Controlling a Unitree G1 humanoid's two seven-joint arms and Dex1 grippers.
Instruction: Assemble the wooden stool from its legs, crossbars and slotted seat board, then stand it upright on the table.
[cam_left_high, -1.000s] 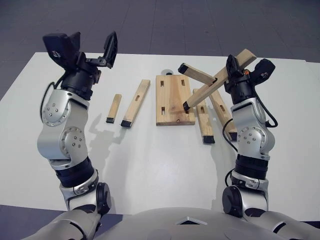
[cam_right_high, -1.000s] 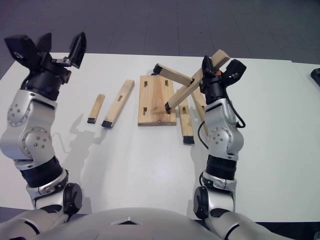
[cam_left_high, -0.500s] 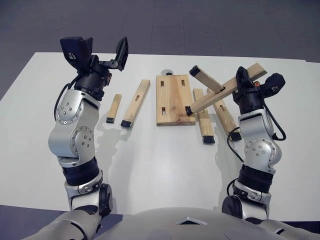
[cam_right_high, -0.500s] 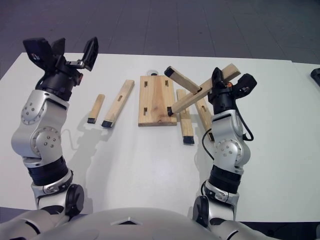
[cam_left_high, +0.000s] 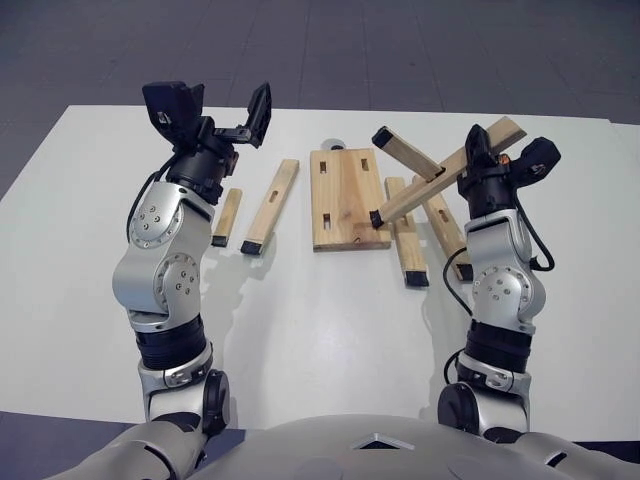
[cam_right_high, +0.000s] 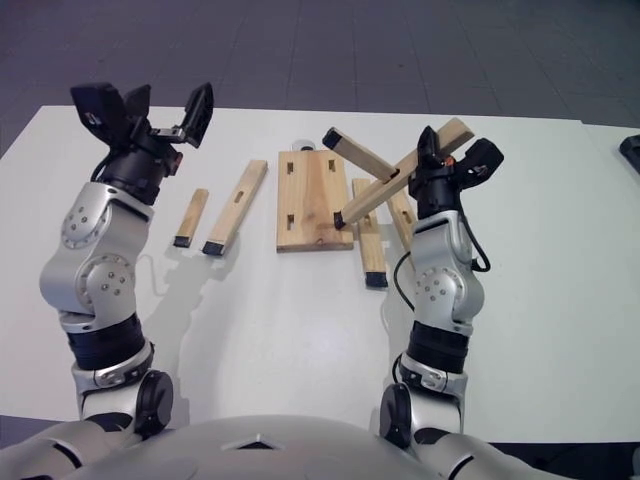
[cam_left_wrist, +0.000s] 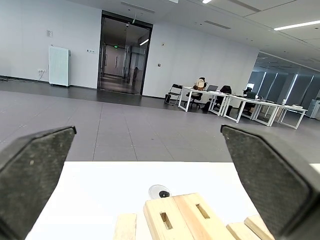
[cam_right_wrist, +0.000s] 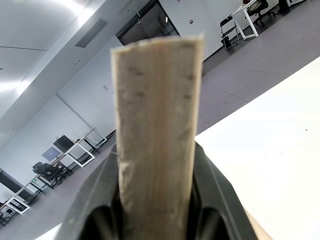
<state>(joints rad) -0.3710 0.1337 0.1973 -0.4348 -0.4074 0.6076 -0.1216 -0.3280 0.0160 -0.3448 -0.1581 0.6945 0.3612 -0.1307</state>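
The slotted seat board (cam_left_high: 345, 198) lies flat mid-table. My right gripper (cam_left_high: 478, 168) is shut on a wooden leg (cam_left_high: 430, 182) held slanted, its black foot down near the board's right edge. A second black-tipped piece (cam_left_high: 405, 154) is joined to that leg and sticks up to the left. In the right wrist view the leg (cam_right_wrist: 157, 125) stands between the fingers (cam_right_wrist: 95, 200). Two more legs (cam_left_high: 406, 238) (cam_left_high: 446, 228) lie under it. A short crossbar (cam_left_high: 229, 216) and a longer leg (cam_left_high: 272, 205) lie left of the board. My left gripper (cam_left_high: 216, 108) hangs open above them, holding nothing.
A small round grommet (cam_left_high: 335, 144) is set in the table behind the board. The white table (cam_left_high: 320, 330) has bare room along its front and far left. Its back edge runs just behind the parts, with dark floor beyond.
My left arm has swung right, toward the crossbar and board, still open. My right gripper shifted slightly, and the held leg now lies at a flatter slant.
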